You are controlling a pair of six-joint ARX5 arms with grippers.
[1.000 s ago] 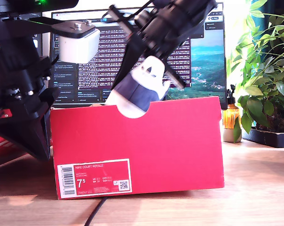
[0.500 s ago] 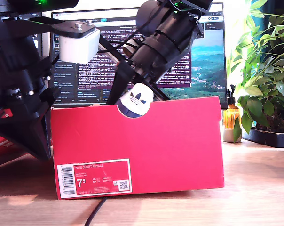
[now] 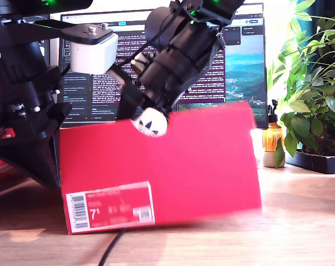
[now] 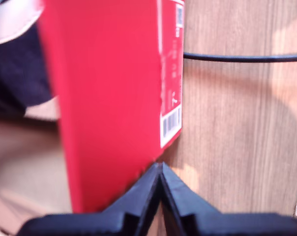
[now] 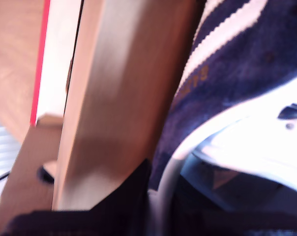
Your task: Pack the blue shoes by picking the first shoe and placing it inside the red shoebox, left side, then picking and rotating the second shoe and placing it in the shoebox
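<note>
The red shoebox (image 3: 201, 160) stands on the wooden table, blurred and slightly tilted, with its white label (image 3: 109, 206) facing the camera. My second gripper (image 5: 161, 172) is shut on a blue shoe (image 5: 247, 64) and holds it low inside the box, against the cardboard inner wall (image 5: 114, 98). From outside, only the shoe's white heel tab (image 3: 152, 123) shows, at the box's notch under the second arm (image 3: 173, 55). My first gripper (image 4: 160, 169) is shut on nothing, its tips right at the box's outer front wall (image 4: 114, 98). Part of a navy shoe (image 4: 15, 73) shows inside the box.
The first arm (image 3: 23, 111) fills the exterior view's left, with a white housing (image 3: 92, 50) above the box. A monitor (image 3: 234, 66) stands behind. A plant (image 3: 311, 83) and an amber bottle (image 3: 272, 138) are at that view's right. A black cable (image 4: 237, 57) crosses the table in front.
The second arm has lowered the shoe from above the box rim down into the box. The box has just jolted: it is now blurred and tilted.
</note>
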